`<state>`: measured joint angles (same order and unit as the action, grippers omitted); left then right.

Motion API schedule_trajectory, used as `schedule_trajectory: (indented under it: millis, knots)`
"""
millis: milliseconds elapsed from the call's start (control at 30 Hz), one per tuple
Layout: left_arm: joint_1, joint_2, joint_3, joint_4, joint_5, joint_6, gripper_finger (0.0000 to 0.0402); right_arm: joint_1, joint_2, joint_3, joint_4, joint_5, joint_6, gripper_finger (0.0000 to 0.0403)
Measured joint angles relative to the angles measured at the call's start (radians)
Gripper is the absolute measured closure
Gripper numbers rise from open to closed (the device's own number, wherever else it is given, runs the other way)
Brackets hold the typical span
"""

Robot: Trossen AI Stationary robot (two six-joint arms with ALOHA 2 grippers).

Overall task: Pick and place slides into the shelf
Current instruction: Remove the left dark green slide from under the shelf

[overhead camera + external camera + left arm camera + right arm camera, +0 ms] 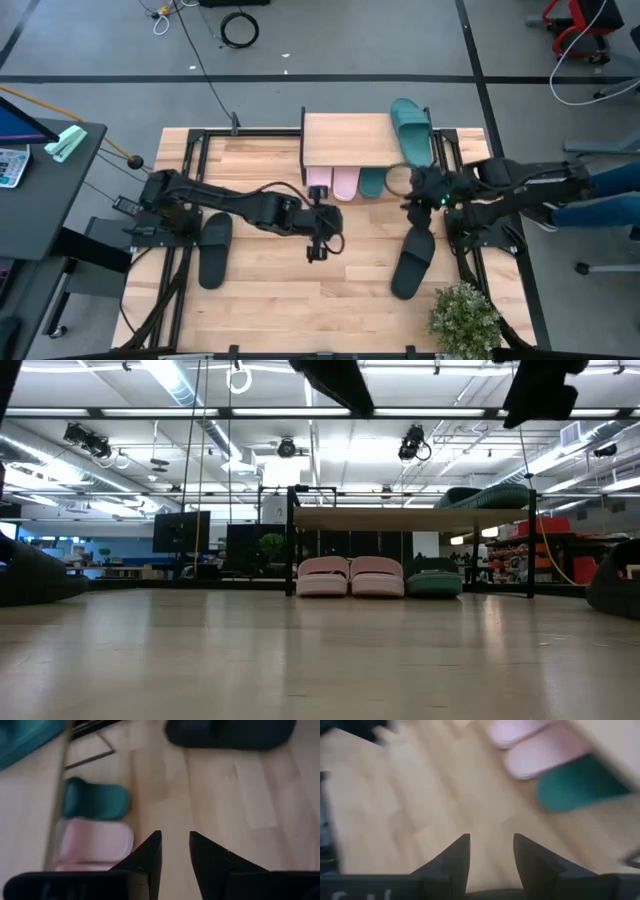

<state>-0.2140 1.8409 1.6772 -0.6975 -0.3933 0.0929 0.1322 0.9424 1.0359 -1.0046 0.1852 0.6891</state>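
Note:
The shelf (345, 140) stands at the table's far edge. Under its plank, two pale pink slides (332, 183) and one teal slide (372, 183) rest on the tabletop, side by side; the low view shows them too (350, 575) (434, 582). A second teal slide (412, 130) lies up at the shelf's right end. One black slide (214, 250) lies flat on the left, another black slide (413, 262) on the right. My left gripper (318, 245) (175, 845) is open over bare table near the middle. My right gripper (410, 195) (491, 847) is open just right of the lower teal slide.
A potted plant (463, 318) stands at the near right corner. Black frame rails (185, 190) run along the table's left and right sides. Bare wood lies between the two black slides and in front of the shelf.

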Motion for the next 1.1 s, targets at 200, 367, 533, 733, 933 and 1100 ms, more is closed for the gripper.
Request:
schedule_trajectory:
  millis: [200, 367, 533, 733, 933, 1100]
  knots:
    - [0.016, 0.137, 0.000, 0.108, 0.006, 0.156, 0.0305, 0.216, 0.083, 0.000, 0.128, 0.075, 0.103, 0.0246]
    - [0.035, 0.244, -0.001, 0.267, -0.006, 0.213, 0.0307, 0.348, 0.163, 0.000, 0.146, 0.206, 0.190, 0.0248]
    - [0.051, 0.329, -0.001, 0.409, -0.049, 0.366, 0.0291, 0.432, 0.216, 0.000, 0.142, 0.292, 0.247, 0.0249]
    - [0.100, 0.405, -0.001, 0.531, -0.080, 0.425, 0.0226, 0.468, 0.228, 0.000, 0.140, 0.341, 0.252, 0.0249]
    - [0.152, 0.420, -0.002, 0.558, -0.085, 0.419, 0.0155, 0.468, 0.228, 0.000, 0.138, 0.342, 0.251, 0.0250]
    - [0.201, 0.419, -0.001, 0.596, -0.051, 0.415, 0.0122, 0.468, 0.228, 0.000, 0.138, 0.342, 0.245, 0.0250]
